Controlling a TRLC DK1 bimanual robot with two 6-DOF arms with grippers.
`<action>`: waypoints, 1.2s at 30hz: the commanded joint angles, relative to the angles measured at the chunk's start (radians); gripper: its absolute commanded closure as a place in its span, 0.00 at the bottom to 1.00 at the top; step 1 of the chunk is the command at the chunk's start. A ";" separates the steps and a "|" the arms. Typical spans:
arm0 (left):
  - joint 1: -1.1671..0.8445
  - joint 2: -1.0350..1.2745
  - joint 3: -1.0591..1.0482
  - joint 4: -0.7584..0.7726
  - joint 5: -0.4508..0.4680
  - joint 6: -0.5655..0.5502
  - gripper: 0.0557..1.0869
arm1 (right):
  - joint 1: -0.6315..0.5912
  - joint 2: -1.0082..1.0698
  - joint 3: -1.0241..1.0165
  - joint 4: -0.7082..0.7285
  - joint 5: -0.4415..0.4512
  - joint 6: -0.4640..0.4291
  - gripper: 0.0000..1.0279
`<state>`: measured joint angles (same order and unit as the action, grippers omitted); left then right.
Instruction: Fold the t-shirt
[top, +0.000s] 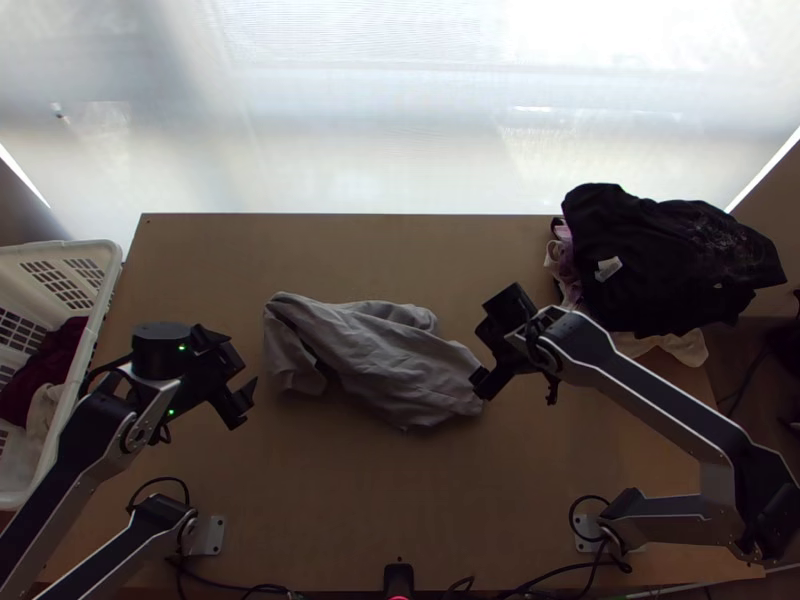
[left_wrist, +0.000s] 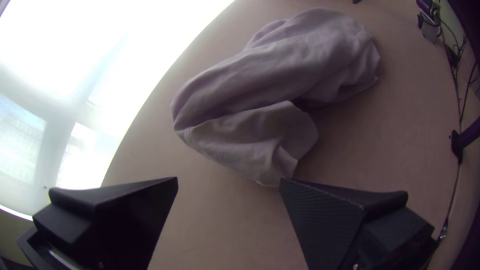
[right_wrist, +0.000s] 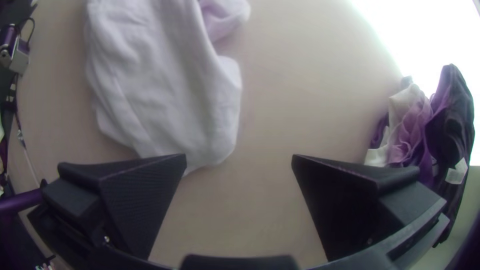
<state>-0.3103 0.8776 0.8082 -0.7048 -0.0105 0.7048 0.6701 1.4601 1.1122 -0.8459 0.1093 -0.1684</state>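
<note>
- T-shirt (top: 385, 355): lay bunched on the bench (top: 350, 500), unheld.
- Left gripper (left_wrist: 229, 180) and right gripper (right_wrist: 239, 157): were parted and empty, at opposite ends of the T-shirt.
- Progress: no orderly fold was visible; spreading and folding appeared outstanding.

So the left arm's got its tool (top: 238, 370) hanging near the left end of the grey t-shirt (top: 385, 360), while the right arm's bent pretty sharply at the elbow with its own tool (top: 486, 342) right by the shirt's right end, both pairs of fingers spread wide.
</note>
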 joint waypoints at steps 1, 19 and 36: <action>-0.127 0.041 -0.061 0.061 -0.037 -0.050 0.04 | 0.082 -0.038 -0.072 0.007 -0.016 -0.003 0.05; -0.191 0.489 0.040 0.332 -0.048 -0.116 0.04 | 0.140 -0.006 -0.092 0.033 -0.049 -0.008 0.07; -0.108 0.597 0.022 0.380 -0.028 -0.051 0.52 | 0.210 0.092 -0.071 0.047 -0.165 -0.025 0.10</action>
<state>-0.4458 1.4487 0.8448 -0.3340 -0.0608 0.6220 0.8646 1.5085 1.0229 -0.8028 -0.0326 -0.1913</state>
